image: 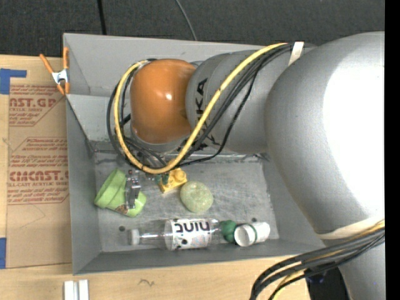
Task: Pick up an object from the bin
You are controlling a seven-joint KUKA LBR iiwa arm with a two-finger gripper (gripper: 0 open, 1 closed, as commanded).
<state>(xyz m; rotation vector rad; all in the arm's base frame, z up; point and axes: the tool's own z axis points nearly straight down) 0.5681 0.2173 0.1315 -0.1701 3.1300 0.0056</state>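
Pincer [132, 192] atop green obj [111, 191], bin [82, 230] left side; open/shut can't tell.

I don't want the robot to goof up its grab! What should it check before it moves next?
1. Gripper is over something: ok, it is down at the crumpled green thing on the bin's left side.
2. The green thing is really held: cannot tell.
3. Small yellow piece is out of the way: ok, it lies just right of the gripper.
4. Pale green round lump is out of the way: ok, further right.
5. Clear bottle is out of the way: ok, it lies on its side along the near wall.
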